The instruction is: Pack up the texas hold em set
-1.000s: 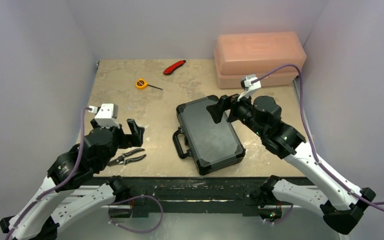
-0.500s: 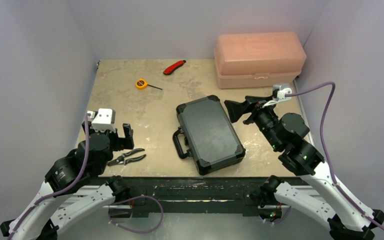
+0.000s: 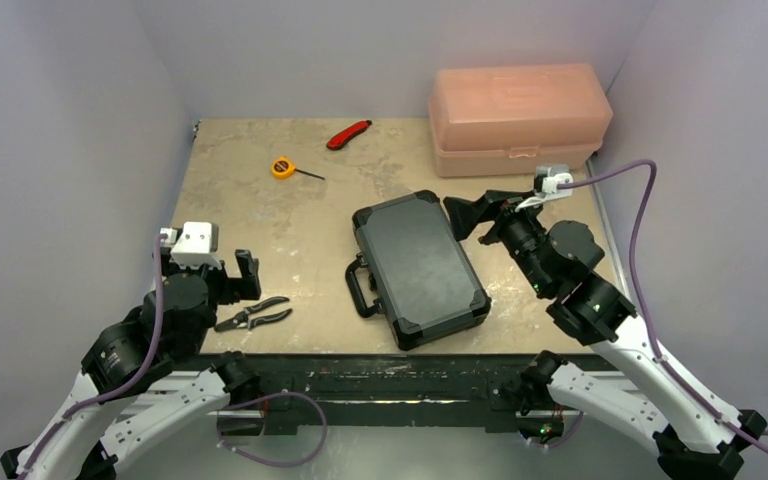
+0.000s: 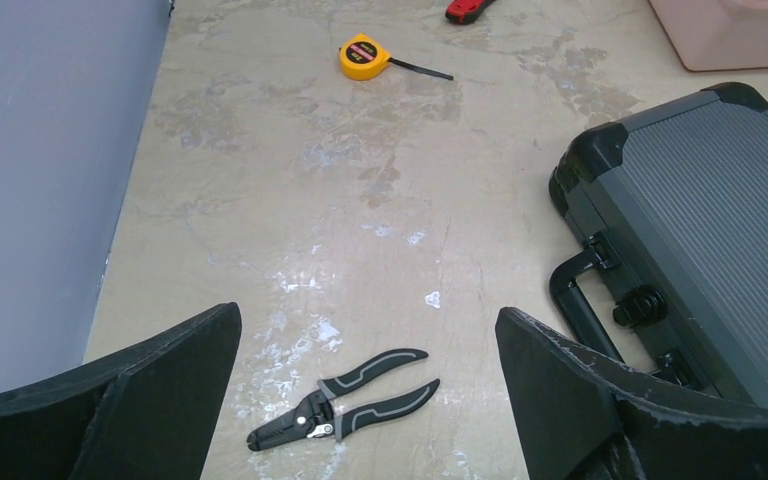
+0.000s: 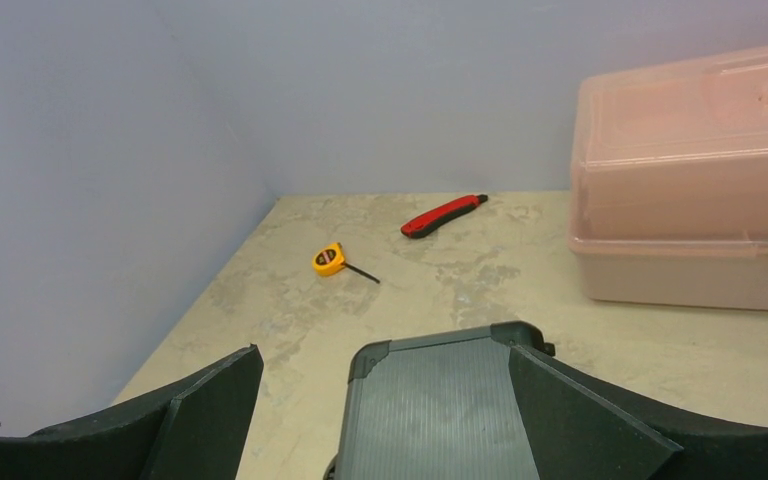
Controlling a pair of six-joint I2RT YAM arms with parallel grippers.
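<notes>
The black hard case (image 3: 418,265) lies shut on the table, its handle (image 3: 360,287) facing left. No chips, cards or dice show. My left gripper (image 3: 215,270) is open and empty, raised at the near left, apart from the case. In the left wrist view the left gripper (image 4: 368,330) frames the black pliers on the table, with the case (image 4: 710,230) at the right. My right gripper (image 3: 472,215) is open and empty beside the case's far right corner. In the right wrist view the right gripper (image 5: 385,355) hangs above the ribbed lid (image 5: 440,410).
Black pliers (image 3: 253,317) lie near the front left, also in the left wrist view (image 4: 345,400). A yellow tape measure (image 3: 282,167) and a red utility knife (image 3: 348,133) lie at the back. A translucent pink box (image 3: 518,115) stands at the back right.
My right gripper drew back off the case lid to its right side, then edged slightly back toward the far right corner. My left gripper pulled back toward the near left.
</notes>
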